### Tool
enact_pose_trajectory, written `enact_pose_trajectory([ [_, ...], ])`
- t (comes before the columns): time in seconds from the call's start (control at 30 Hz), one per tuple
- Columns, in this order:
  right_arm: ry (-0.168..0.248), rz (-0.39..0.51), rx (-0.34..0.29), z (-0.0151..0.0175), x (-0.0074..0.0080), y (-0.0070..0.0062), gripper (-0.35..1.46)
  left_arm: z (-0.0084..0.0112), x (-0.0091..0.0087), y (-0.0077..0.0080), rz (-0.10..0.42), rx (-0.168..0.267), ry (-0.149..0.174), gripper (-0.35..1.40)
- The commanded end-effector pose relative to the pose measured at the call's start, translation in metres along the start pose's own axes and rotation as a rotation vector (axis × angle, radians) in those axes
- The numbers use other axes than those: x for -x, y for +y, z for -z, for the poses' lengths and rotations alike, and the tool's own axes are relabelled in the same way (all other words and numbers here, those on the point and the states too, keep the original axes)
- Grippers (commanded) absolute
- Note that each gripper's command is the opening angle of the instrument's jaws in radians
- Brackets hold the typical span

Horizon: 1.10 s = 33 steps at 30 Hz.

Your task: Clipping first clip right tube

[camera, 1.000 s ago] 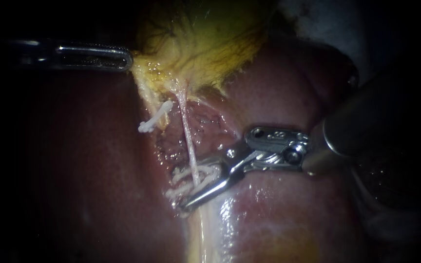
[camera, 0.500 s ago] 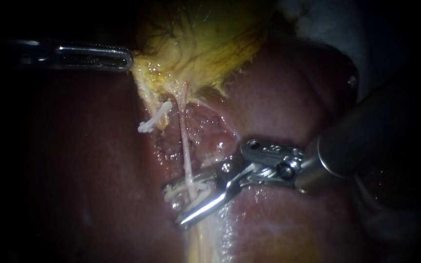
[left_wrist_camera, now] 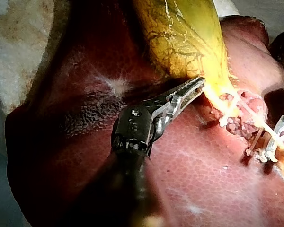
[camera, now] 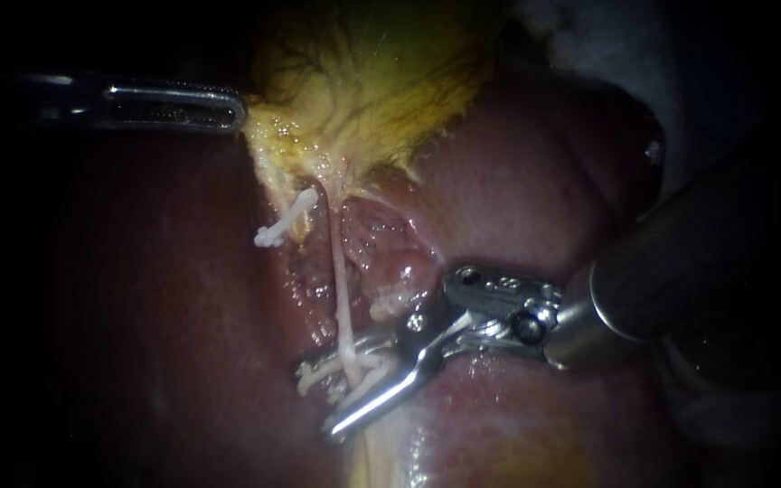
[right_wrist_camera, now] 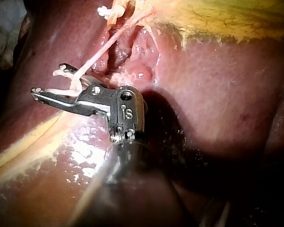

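Between the right instrument's (camera: 318, 400) half-open jaws sits a white clip (camera: 316, 373), held astride the thin right tube (camera: 338, 289). The left instrument's (camera: 228, 108) jaws grip the gallbladder (camera: 381, 90), probably to hold that tube taut.

A dark red, glossy liver (camera: 137, 316) filled most of the endoscope view. A yellow-green, veined gallbladder (camera: 381, 81) lay over its upper part. Just under the gallbladder's narrow end was a raw, pink, pitted patch (camera: 372, 239), with a small white plastic clip (camera: 286, 217) beside it. Pale cloth (camera: 589, 27) showed beyond the liver.
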Motion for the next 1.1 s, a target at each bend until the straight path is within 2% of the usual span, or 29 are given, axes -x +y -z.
enact_pose_trajectory([
  [0.03, -0.001, -0.011, 0.001, 0.0001, 0.0000, 0.0000, 0.44, 0.0000, 0.0000, 0.0000, 0.000, 0.000, 0.000, -0.35],
  [0.5, -0.002, -0.029, 0.001, 0.0004, 0.0000, 0.0003, 0.15, 0.0000, 0.0000, 0.0000, 0.000, 0.000, 0.000, -0.35],
  [0.9, 0.001, -0.041, 0.006, 0.0005, 0.0000, 0.0004, -0.02, 0.0000, 0.0000, 0.0000, 0.000, 0.000, 0.000, -0.35],
  [1.0, 0.005, -0.041, 0.011, 0.0005, 0.0000, 0.0004, -0.12, 0.0000, 0.0000, 0.0000, 0.000, 0.000, 0.000, -0.35],
  [1.07, 0.010, -0.041, 0.018, 0.0006, 0.0000, 0.0004, -0.35, 0.0000, 0.0000, 0.0000, 0.000, 0.000, 0.000, -0.35],
  [1.1, 0.011, -0.041, 0.020, 0.0006, 0.0000, 0.0004, -0.35, 0.0000, 0.0000, 0.0000, 0.000, 0.000, 0.000, -0.35],
])
